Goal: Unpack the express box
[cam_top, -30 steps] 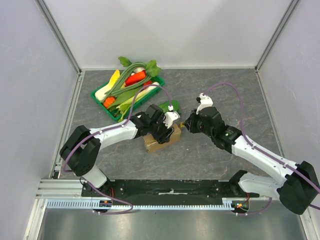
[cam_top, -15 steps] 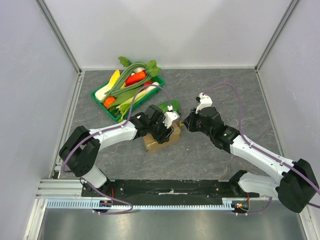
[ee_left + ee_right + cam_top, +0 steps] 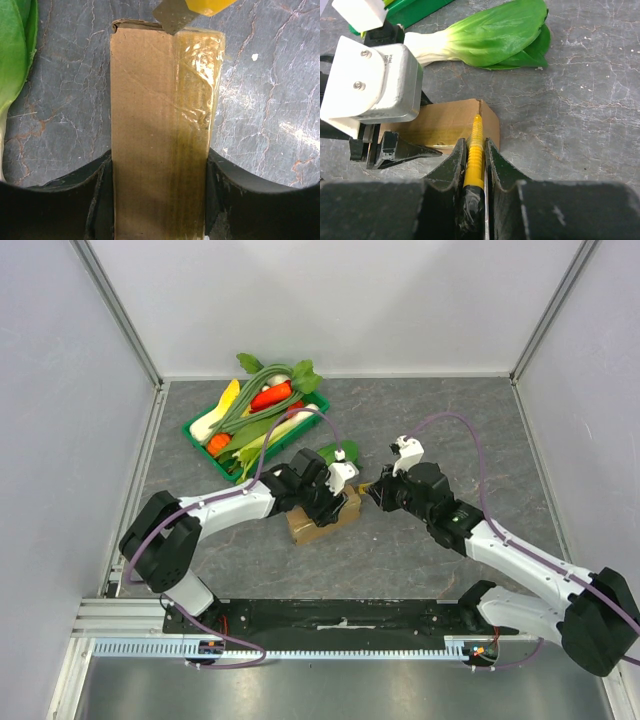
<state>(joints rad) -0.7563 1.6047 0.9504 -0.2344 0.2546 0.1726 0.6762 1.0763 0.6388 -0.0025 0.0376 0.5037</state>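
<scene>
The express box lies flat on the worktop just left of centre in the overhead view. A bok choy is just above it, and a green tray of vegetables sits toward the upper left. The box is clamped across its width by the left tool, whose fingers are pressed to both long sides at the bottom of the left wrist frame. A yellow knife is gripped in the closed right tool. Its grey blade is seen at the top end of the box, where the strip of clear tape begins.

The step in hand is judged to be slitting that tape. The blade tip should first be seated on the flap seam; its exact line under the glare of the tape cannot be made out, so the box's end edge is best used as a guide. A shallow depth is advised, so that only tape is cut and nothing inside is scored. The cut should be drawn straight down the strip, toward the bottom of the left wrist frame, and ended short of the clamping fingers. The left clamp should be held firm throughout, since a dragging blade could slide or twist so light a carton. Light, even pressure is preferred to force.
</scene>
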